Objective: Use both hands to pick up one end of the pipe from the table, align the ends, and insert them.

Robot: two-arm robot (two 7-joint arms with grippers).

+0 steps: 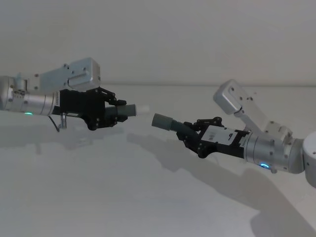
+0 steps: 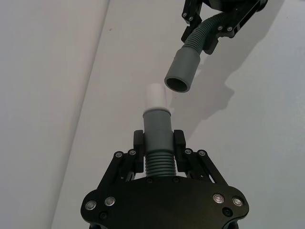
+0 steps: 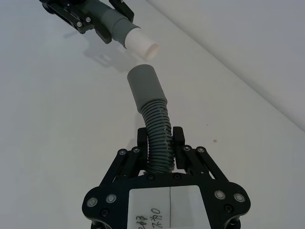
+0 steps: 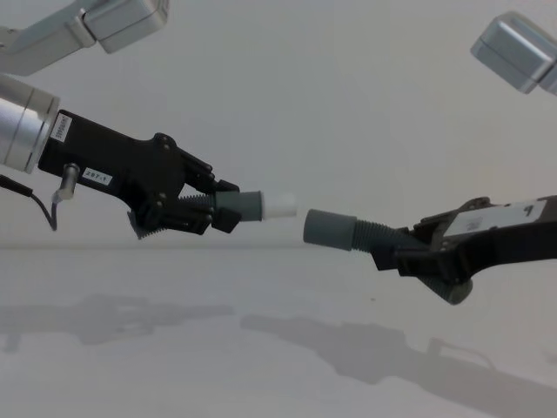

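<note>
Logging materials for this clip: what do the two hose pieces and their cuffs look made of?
Both hose pieces: likely flexible plastic or rubber, dark grey, matte, ribbed. Cuffs: smooth rigid-looking grey plastic. The left piece's tip: matte white plastic, apparently.

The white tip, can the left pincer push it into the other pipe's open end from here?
Probably yes. The left pincer holds its pipe piece with the white tip facing the grey cuff held by the right pincer. Only air lies between, though the cuff sits slightly lower.

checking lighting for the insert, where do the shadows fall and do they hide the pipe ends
Head view: soft shadows of both arms on the table, below the ends. Left wrist view: right hand casts a shadow beside its open cuff, white tip clear. Chest view: faint shadows low, ends unobscured.
</note>
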